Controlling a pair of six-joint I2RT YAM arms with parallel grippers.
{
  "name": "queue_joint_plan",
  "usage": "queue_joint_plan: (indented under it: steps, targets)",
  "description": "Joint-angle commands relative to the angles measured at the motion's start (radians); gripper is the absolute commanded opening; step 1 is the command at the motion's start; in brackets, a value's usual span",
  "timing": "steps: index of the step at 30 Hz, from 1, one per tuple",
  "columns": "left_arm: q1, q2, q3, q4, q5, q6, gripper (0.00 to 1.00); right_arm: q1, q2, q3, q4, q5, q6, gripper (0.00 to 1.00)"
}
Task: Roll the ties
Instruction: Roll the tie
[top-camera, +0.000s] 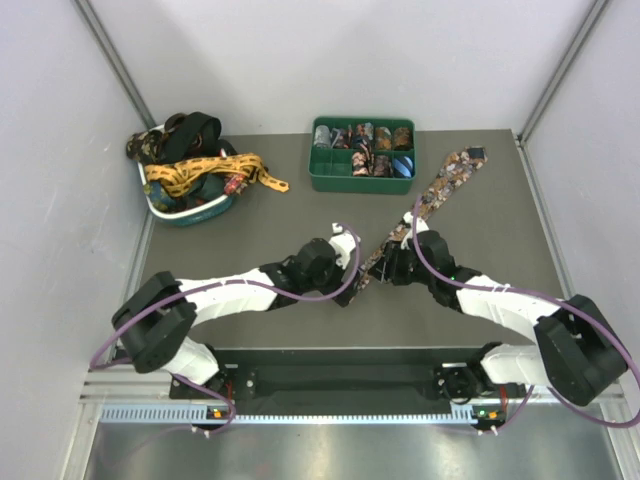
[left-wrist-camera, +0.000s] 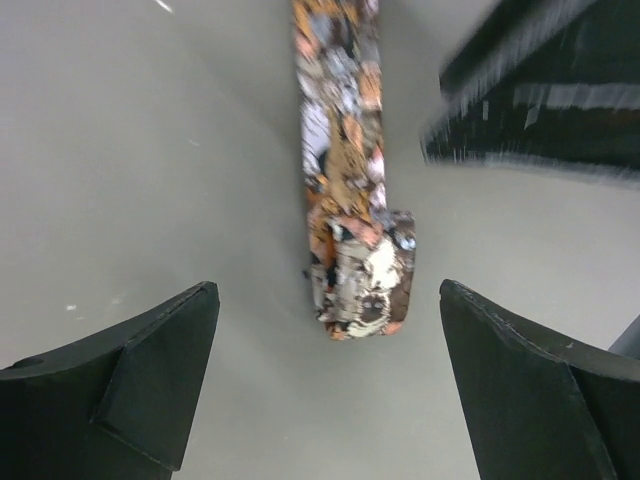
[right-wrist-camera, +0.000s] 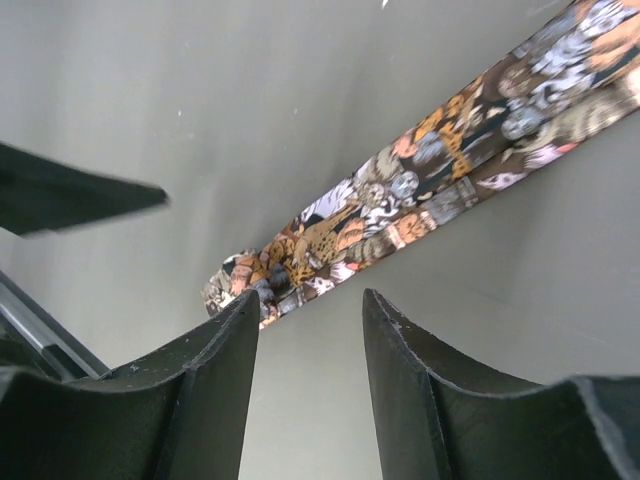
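no legible text, label or number on tie (left-wrist-camera: 345, 150) or green bin (top-camera: 340, 184).

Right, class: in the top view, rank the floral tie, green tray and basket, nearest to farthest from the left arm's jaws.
1. Floral tie, rolled end by the jaws, centre.
2. Green tray, back centre.
3. Basket, back left.

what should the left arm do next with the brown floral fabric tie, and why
Probably lower the left gripper and close it on the rolled end of the brown floral fabric tie. That small roll lies on the table between the wide-open jaws, untouched, and the rest stretches flat beyond it, unrolled.
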Motion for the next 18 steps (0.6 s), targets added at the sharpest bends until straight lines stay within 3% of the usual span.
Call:
queue_joint_plan:
  steps: [1,7,11,18]
  targets:
    - [-0.052,0.048,0.073,-0.032,-0.016,0.071,0.96,-0.033,-0.051,-0.007,0.004,-0.010,-0.013,0.46]
    - [-0.063,0.177,0.194,-0.182,-0.047,0.071,0.86,-0.068,-0.100,-0.040,-0.004,-0.033,-0.014,0.46]
    - [-0.064,0.208,0.202,-0.178,-0.039,0.074,0.76,-0.088,-0.123,-0.054,-0.012,-0.045,-0.016,0.46]
    - [-0.064,0.287,0.272,-0.236,-0.070,0.075,0.72,-0.096,-0.146,-0.062,-0.018,-0.057,-0.016,0.46]
